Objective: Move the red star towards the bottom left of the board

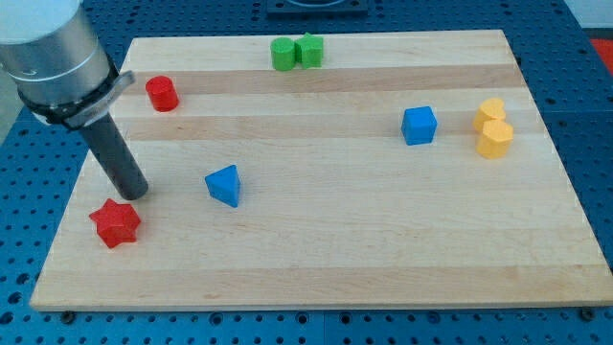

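Where my tip ends, seemingly touching: chunky red star.

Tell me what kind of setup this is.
Likely a lab tabletop pushing rig: a wooden board on blue perforated matting, small coloured blocks like the red star, my tip just above-right of it.

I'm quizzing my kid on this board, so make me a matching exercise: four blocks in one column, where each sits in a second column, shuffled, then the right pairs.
Blocks
1. red star
2. green blocks
3. yellow blocks
4. blue cube

Places
A. top edge of the board, near the middle
B. far right of the view
C. bottom left, just below my tip
D. right of centre, left of the yellow pair

Pairs: 1-C, 2-A, 3-B, 4-D
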`<action>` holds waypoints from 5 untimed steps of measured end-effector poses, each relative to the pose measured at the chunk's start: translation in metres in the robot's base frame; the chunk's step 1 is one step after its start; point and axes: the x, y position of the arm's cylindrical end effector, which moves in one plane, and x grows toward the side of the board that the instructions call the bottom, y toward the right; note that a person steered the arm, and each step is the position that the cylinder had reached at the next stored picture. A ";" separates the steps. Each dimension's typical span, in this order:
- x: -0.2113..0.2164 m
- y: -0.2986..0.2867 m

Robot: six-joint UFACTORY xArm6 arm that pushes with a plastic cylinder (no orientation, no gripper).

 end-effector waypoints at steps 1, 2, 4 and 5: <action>0.017 -0.021; 0.046 -0.022; 0.047 -0.024; -0.002 -0.017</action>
